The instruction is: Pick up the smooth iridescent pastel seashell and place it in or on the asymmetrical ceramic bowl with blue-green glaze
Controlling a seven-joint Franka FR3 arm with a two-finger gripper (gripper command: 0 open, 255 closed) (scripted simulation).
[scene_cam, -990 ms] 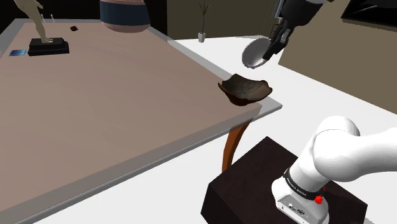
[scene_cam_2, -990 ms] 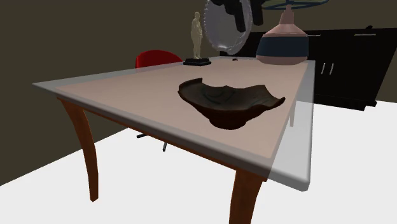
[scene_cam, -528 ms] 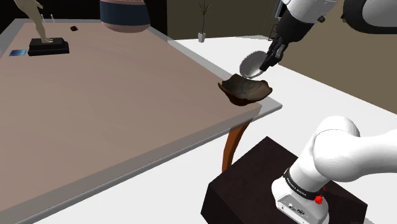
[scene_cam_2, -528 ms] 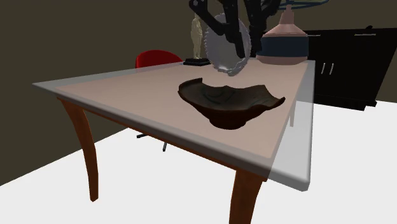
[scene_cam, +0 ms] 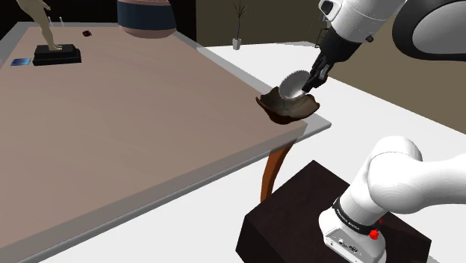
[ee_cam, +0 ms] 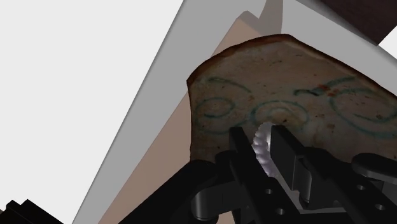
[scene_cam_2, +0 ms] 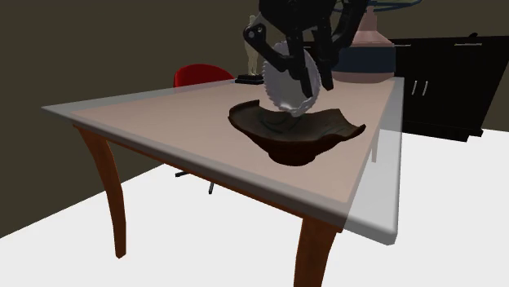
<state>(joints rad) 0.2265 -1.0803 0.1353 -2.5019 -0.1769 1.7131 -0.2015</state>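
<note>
Dining room at home: table [scene_cam: 134, 112], statuette [scene_cam: 46, 30], red chair [scene_cam_2: 200, 75], dark cabinets [scene_cam_2: 440, 81].

The arm [scene_cam: 364, 21] angles downward, jaws clasping the seashell [scene_cam: 290, 81].

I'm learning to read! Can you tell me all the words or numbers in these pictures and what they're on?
Nothing here can be read as words or numbers.
Black band on the arm's base: tiny white marks, too small to read.
Small blue card: too small to tell if it carries writing.
Bowl: blue-green swirls, a pattern, not letters.
Seashell: no writing.
</note>
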